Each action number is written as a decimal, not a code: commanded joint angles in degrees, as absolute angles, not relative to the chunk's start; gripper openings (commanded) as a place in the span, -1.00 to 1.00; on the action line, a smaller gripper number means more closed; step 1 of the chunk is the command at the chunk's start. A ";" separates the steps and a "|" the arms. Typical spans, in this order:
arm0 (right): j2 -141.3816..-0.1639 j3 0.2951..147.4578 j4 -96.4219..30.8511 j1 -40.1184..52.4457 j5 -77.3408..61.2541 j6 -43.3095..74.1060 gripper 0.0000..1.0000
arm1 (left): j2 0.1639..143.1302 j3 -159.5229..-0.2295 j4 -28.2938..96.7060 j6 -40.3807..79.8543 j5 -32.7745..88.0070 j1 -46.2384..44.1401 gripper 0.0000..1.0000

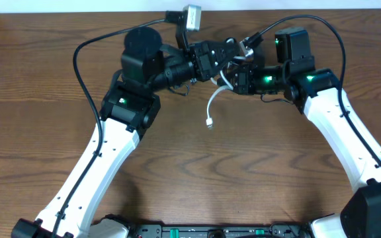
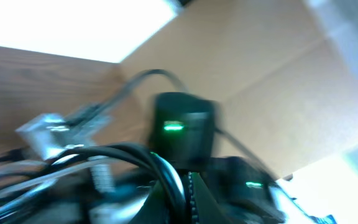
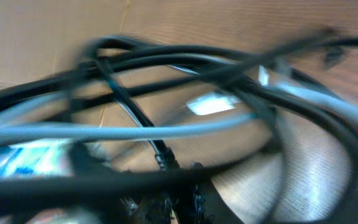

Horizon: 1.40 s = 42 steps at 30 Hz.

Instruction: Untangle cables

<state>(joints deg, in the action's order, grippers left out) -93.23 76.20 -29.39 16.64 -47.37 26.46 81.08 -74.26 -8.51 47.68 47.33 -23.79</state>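
The cables are a knot of black and white cords (image 1: 230, 61) held up between my two grippers at the far middle of the table. One white cable (image 1: 214, 99) hangs down from the knot, its plug end (image 1: 209, 123) in the air above the wood. My left gripper (image 1: 218, 65) reaches in from the left and looks shut on a black cable (image 2: 166, 173); its fingers (image 2: 188, 199) are blurred. My right gripper (image 1: 237, 80) reaches in from the right. Its fingers (image 3: 182, 199) are shut on a black cord, with white (image 3: 135, 132) and black (image 3: 166, 59) loops across the view.
A small silver box (image 1: 192, 16) sits on the left wrist. Thick black robot wires (image 1: 78, 59) (image 1: 339, 39) arc over the left arm and the right arm. The right arm's wrist with a green light (image 2: 180, 129) shows in the left wrist view.
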 commanded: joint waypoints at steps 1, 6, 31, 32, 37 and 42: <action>-95.44 75.64 -28.42 16.69 -40.77 29.80 -0.90 | 79.94 -75.24 -14.31 58.22 56.42 -23.79 -0.85; -96.55 75.61 -28.71 14.96 -38.46 29.71 -0.87 | 78.04 -75.24 -17.96 60.36 56.77 -23.79 -0.85; -97.62 75.64 -31.18 2.39 -52.29 9.67 -0.33 | 69.04 -75.22 -15.20 55.20 59.37 -18.94 -0.85; -97.60 75.64 -31.05 2.13 -56.88 5.89 -0.28 | 69.34 -75.22 -13.56 54.28 59.37 -18.94 -0.85; -97.49 75.66 -31.05 2.37 -72.86 -6.68 -0.03 | 71.68 -75.22 -4.73 48.42 59.40 -18.92 -0.85; -97.41 75.66 -31.03 3.44 -75.42 -10.81 0.18 | 74.24 -75.22 0.69 48.01 59.66 -18.94 -0.85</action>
